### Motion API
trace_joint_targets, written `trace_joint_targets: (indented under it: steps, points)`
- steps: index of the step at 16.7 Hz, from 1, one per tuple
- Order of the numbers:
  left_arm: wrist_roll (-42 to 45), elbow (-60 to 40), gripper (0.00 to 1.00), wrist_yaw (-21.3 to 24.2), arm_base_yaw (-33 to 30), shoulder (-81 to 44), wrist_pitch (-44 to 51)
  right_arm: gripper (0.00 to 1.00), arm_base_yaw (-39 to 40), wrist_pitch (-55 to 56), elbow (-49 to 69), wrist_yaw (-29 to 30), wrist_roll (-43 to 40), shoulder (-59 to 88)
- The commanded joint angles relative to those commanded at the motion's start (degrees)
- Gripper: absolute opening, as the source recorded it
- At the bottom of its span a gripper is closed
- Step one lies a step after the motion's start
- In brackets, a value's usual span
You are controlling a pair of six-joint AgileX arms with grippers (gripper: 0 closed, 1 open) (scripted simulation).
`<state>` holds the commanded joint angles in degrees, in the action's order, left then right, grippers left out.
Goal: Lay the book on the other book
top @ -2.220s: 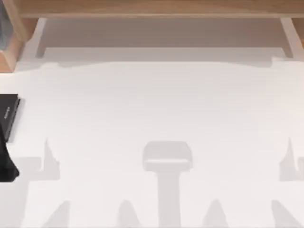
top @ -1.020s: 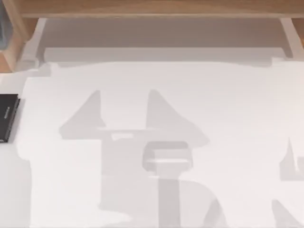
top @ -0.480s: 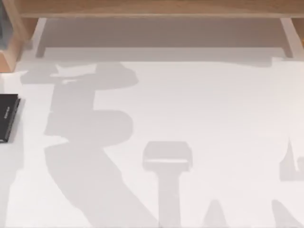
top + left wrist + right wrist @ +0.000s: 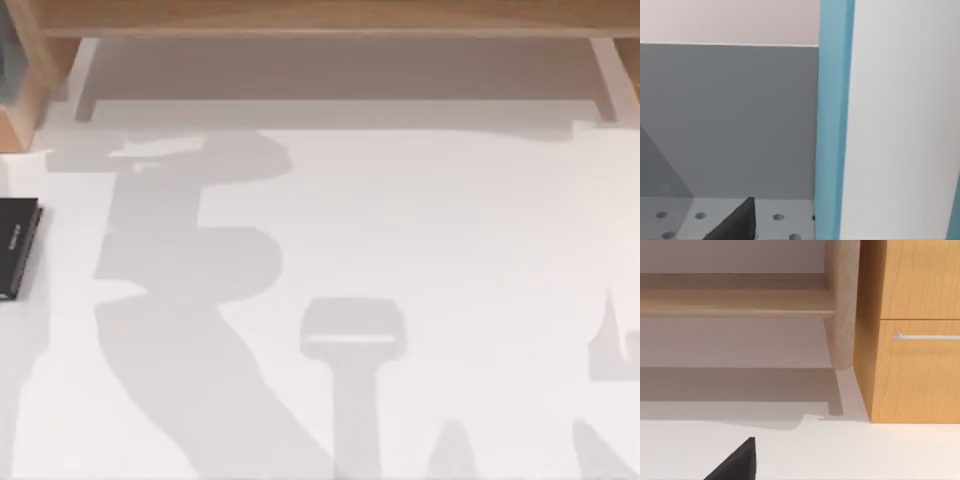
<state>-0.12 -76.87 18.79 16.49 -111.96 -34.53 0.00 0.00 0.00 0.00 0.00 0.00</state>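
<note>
From above, the black book [image 4: 17, 247] lies flat at the far left edge of the white surface [image 4: 420, 220], its dark spine with pale lettering turned toward the middle. Broad grey shadows fall across the left half of the surface, and a wooden shelf [image 4: 320, 18] runs along the far side.

In the left wrist view, the teal-blue book [image 4: 832, 125] stands close in front of the left tool [image 4: 737, 222], its teal edge running upright beside a pale face. A single dark finger [image 4: 742, 220] of that tool shows low in the picture, next to the book's edge; whether the tool is wide, narrow or gripping the book cannot be told. Behind is a grey wall.

In the right wrist view, one dark finger [image 4: 740, 462] of the right tool [image 4: 735, 465] hangs over the bare white surface, well short of a wooden cabinet [image 4: 915, 340] with a metal handle [image 4: 926, 336] and a round wooden leg [image 4: 841, 305]. Its spread cannot be told either.
</note>
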Motion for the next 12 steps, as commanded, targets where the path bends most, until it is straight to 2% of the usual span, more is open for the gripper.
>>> trace_joint_targets:
  steps: [4, 12]
  points:
    - [-0.03, -4.16, 1.00, -1.24, -0.82, -0.98, 3.15, 1.00, 0.00, 0.00, 0.00, 0.00, 0.00, 0.00]
    - [-0.06, -7.92, 1.00, -0.58, -0.60, -6.05, 1.84, 1.00, 0.00, 0.00, 0.00, 0.00, 0.00, 0.00]
